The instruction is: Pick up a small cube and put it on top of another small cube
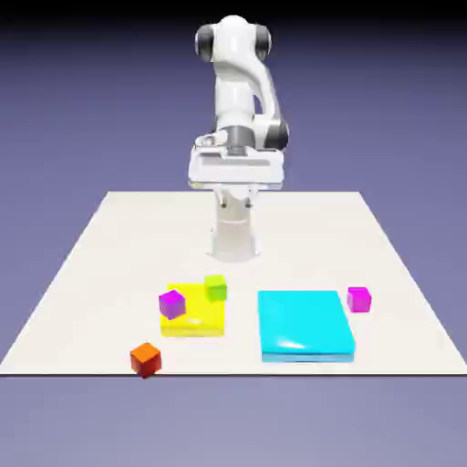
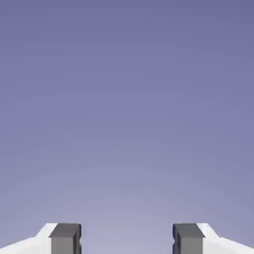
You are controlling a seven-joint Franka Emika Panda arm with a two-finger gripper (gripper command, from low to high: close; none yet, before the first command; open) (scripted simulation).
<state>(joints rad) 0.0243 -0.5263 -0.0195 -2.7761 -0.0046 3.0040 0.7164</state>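
The small orange-red cube (image 1: 145,358) sits near the table's front edge, toward the exterior view's left. On the back right corner of a flat yellow slab (image 1: 195,316) stands the small lime-green cube (image 1: 215,287). My gripper (image 1: 234,202) hangs high near the robot's base, far behind both cubes. In the hand view the gripper (image 2: 127,240) is open, its grey fingertips (image 2: 65,239) wide apart with only the blue-violet backdrop between them. Neither cube shows in that view.
A magenta cube (image 1: 171,304) rests on the yellow slab's left part, close to the lime-green cube. A flat cyan slab (image 1: 304,324) lies to the exterior view's right, with another magenta cube (image 1: 358,298) beside its far right corner.
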